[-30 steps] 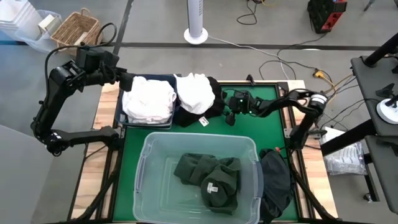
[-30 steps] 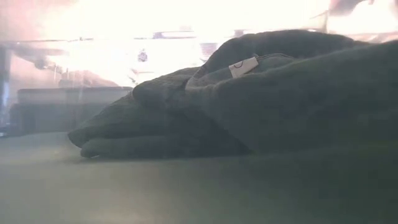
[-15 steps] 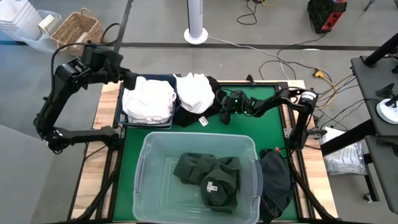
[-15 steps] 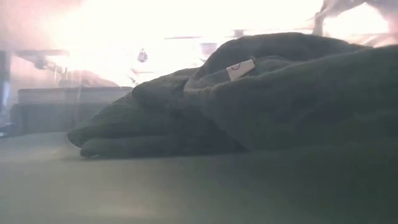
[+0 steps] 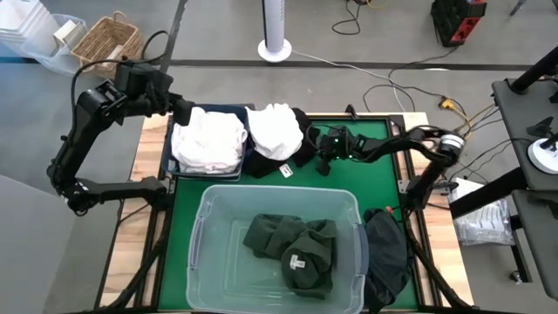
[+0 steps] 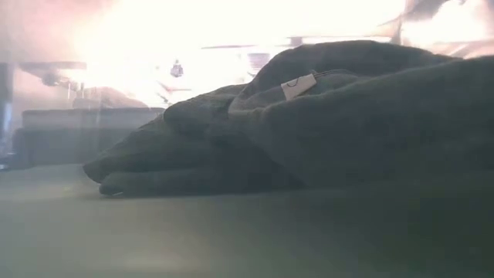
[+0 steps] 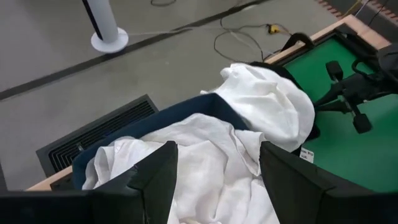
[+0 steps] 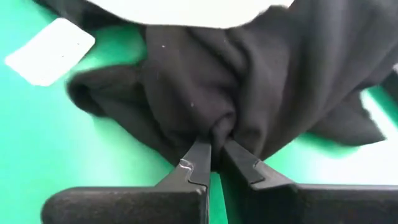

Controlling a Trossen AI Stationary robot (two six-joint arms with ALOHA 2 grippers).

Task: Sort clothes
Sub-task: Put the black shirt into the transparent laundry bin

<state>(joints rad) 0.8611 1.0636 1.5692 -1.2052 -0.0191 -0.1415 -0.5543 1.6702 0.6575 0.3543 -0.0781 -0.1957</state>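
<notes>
At the far side of the green worktop (image 5: 375, 179), the right tool (image 8: 214, 152) pinches a fold of the black garment (image 8: 249, 87), which lies half under a white garment (image 5: 275, 131); bare mat lies beside it. Its white tag (image 5: 285, 171) is unreadable. Left tool (image 7: 214, 180), fingers apart, hovers over white clothes (image 5: 207, 141) in the navy bin (image 7: 180, 115). Green clothes (image 5: 292, 249) lie in the tub (image 5: 202, 231), blocking the low view.

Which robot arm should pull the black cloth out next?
The right one, probably. The right gripper already pinches the black garment, while the left gripper hangs open over the white clothes.
</notes>
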